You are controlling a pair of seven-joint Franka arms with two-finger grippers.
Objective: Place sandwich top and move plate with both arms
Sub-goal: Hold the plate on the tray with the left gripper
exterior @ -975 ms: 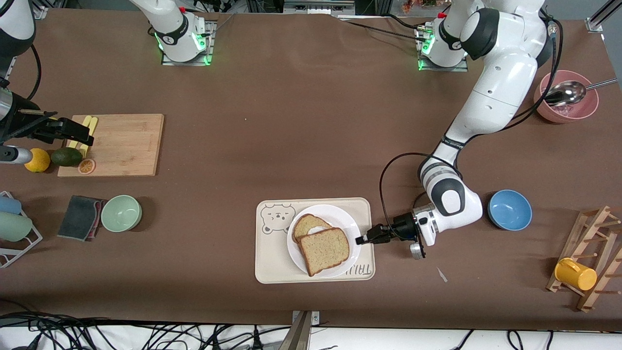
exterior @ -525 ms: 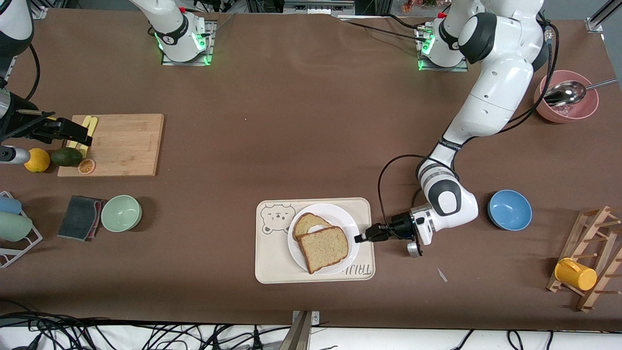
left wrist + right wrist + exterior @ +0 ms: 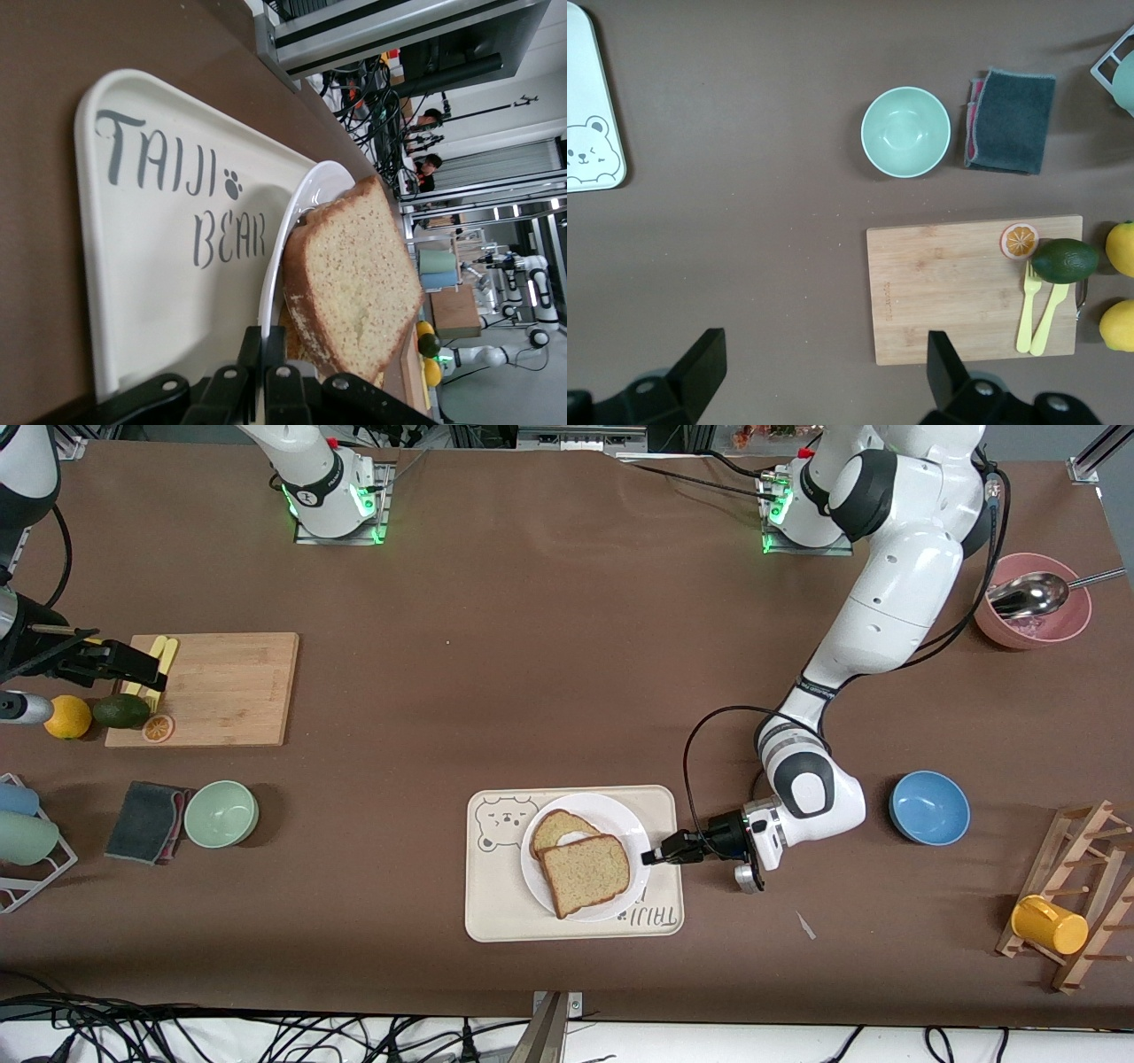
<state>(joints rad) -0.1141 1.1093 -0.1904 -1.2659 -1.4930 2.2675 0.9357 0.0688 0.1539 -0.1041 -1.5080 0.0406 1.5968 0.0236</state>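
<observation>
A: Nearest the front camera: cream tray (image 3: 496, 908) on the counter (image 3: 567, 691), carrying the plate (image 3: 625, 828) with the sandwich top (image 3: 585, 874) on it.

B: Roughly square, light-brown, speckled crumb, darker crust. Lying skewed over a second slice (image 3: 556, 828), some white showing between them. Looks placed already, so probably the plate-moving part in hand.

A: Left gripper (image 3: 649, 857) at the plate's rim toward the left arm's end, jaws clenched on the plate edge; rim seen running straight into them in the left wrist view.

B: Worth keeping the plate level and the pull slow. Thin rim, one-sided hold, loose bread on top: any tilt could slide the slice off. Better shared with a second grip on another part of the rim before lifting clear of the tray.

A: Farther off: right gripper (image 3: 142, 666) waiting over the cutting board (image 3: 221, 686) at the right arm's end, jaws released, nothing between them.
</observation>
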